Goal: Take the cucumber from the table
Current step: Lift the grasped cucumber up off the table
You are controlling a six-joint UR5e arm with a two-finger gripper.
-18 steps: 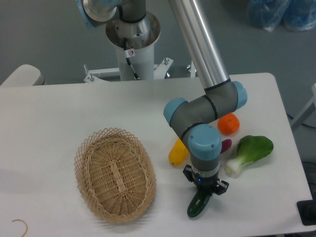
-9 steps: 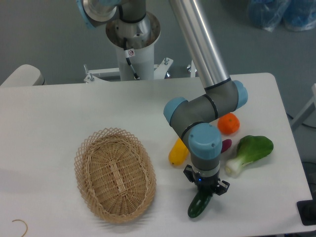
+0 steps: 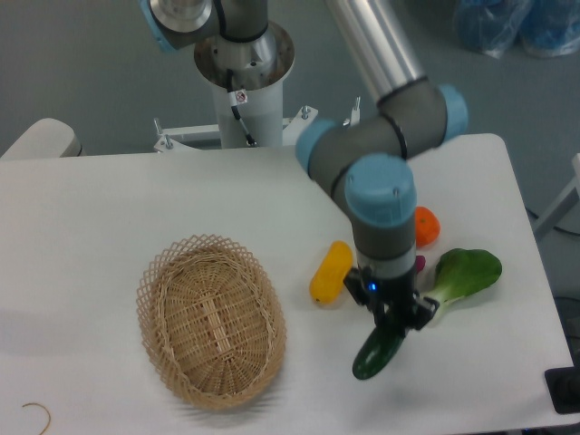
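The cucumber (image 3: 378, 352), dark green and glossy, hangs at a slant beneath the pincer (image 3: 391, 323), its upper end clamped between the black fingers and its rounded lower end pointing down and to the left, over the near right part of the counter (image 3: 109, 217). That lower tip hangs clear of the white surface. The pincer points down at a slight tilt from the arm's blue-capped wrist (image 3: 381, 195), which blocks part of the things behind it.

Just to the right of the pincer lies a light-green bok choy (image 3: 463, 275) with a white stalk, its stalk end near the fingers. A sliver of a small purple vegetable (image 3: 420, 263) shows between the wrist and the bok choy, and an orange fruit (image 3: 426, 227) sits just behind it, partly hidden by the arm. To the left of the wrist lies a yellow vegetable (image 3: 330, 272). Farther left, well apart from the cucumber, sits an oval wicker basket (image 3: 211, 319).
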